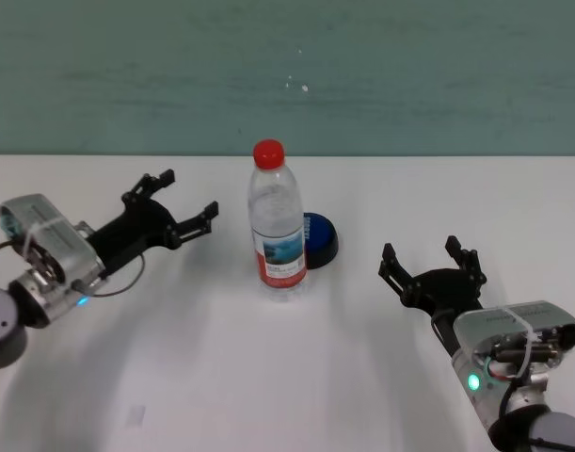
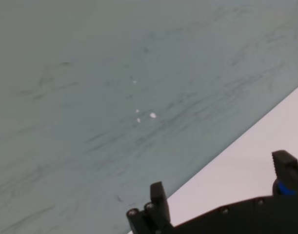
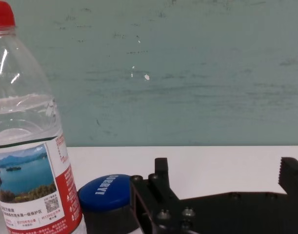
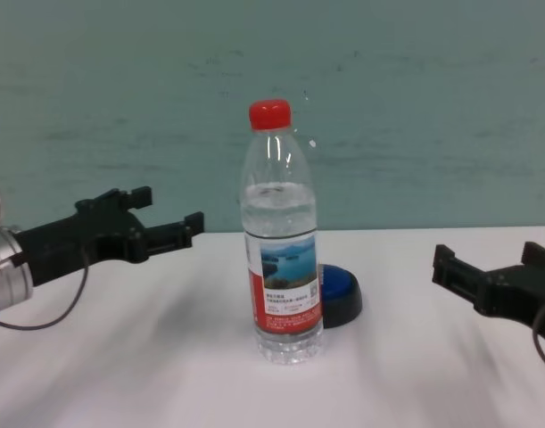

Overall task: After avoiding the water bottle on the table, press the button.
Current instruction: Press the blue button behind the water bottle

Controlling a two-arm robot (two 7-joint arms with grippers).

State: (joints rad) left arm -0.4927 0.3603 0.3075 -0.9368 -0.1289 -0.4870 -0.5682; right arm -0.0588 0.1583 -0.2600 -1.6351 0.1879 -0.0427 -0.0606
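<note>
Behind water bottle, button, seemingly half-hidden.

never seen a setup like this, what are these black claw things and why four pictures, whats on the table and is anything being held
The black claws are the grippers of a two-armed robot. One picture comes from a camera on its head, one from its chest, and one from each wrist. The left gripper hangs open over the white table to the left of the bottle; the right gripper hangs open to the right. Neither holds anything. On the table stands an upright water bottle with a red cap. A low blue button on a black base sits just behind it, toward the right, partly hidden from the head camera.
</note>
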